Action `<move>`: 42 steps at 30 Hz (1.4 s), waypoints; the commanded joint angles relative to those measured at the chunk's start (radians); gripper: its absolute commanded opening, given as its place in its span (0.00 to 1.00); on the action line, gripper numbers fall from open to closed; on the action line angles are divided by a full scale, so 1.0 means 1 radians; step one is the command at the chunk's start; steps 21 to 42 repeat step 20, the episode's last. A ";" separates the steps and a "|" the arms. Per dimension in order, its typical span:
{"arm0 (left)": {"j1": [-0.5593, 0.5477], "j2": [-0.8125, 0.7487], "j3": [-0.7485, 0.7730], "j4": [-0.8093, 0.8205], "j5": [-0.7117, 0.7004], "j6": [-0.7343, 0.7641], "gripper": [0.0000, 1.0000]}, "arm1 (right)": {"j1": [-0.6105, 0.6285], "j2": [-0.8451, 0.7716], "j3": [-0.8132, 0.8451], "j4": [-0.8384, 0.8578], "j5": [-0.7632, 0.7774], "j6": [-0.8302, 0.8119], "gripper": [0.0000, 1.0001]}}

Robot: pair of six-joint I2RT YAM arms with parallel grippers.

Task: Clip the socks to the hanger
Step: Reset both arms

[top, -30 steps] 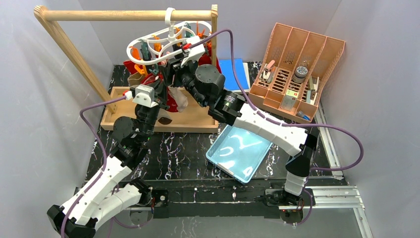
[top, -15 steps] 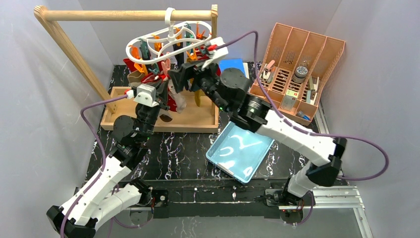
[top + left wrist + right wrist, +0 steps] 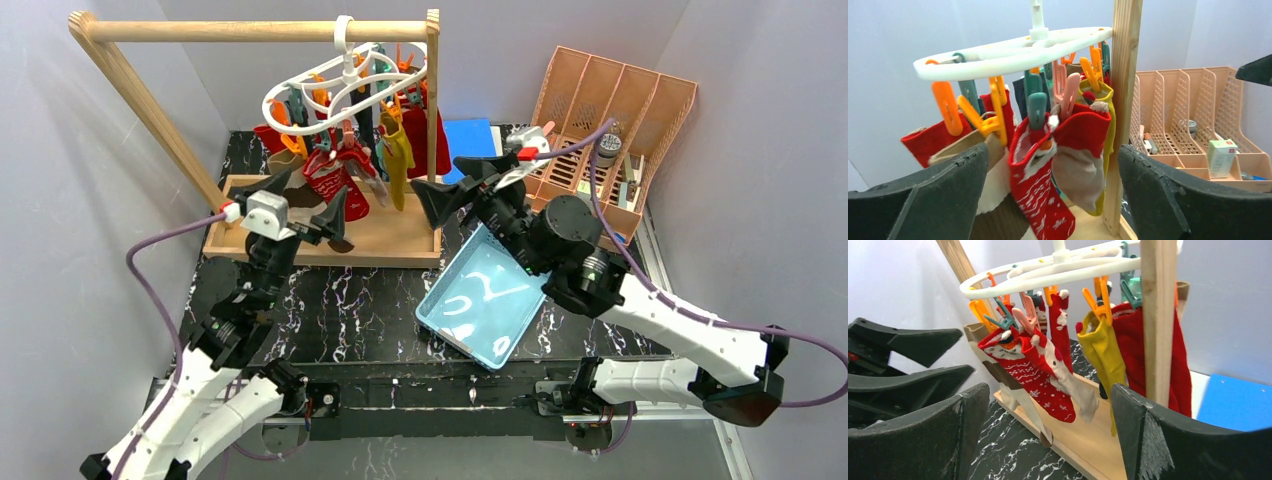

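**A:** Both spread, gripping nothing: left claw (image 3: 305,200) and right claw (image 3: 440,178), below the white plastic ring hanger (image 3: 330,85), upper centre

**B:** Red, mustard and tan fabric socks (image 3: 330,180) hang clipped there. The pale blue plastic tray (image 3: 500,325), mid-frame, shows no sock, so clipping looks finished

**A:** Next I'd check every clip bites. The peach slotted organiser (image 3: 655,100), upper right, holds a small box (image 3: 583,207) and a jar (image 3: 605,148)

The white ring hanger (image 3: 1013,52) hangs by its hook from the wooden rail (image 3: 250,30). Red, tan and mustard socks (image 3: 1040,200) dangle clipped beneath it.
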 commanded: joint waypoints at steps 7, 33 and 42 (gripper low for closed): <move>-0.001 -0.173 0.126 -0.538 -0.287 -0.340 0.98 | 0.000 -0.082 -0.075 -0.160 0.289 0.103 0.99; -0.001 -0.038 0.257 -1.030 -0.529 -0.872 0.98 | 0.000 -0.166 -0.129 -0.288 0.474 0.265 0.99; -0.001 -0.038 0.257 -1.030 -0.529 -0.872 0.98 | 0.000 -0.166 -0.129 -0.288 0.474 0.265 0.99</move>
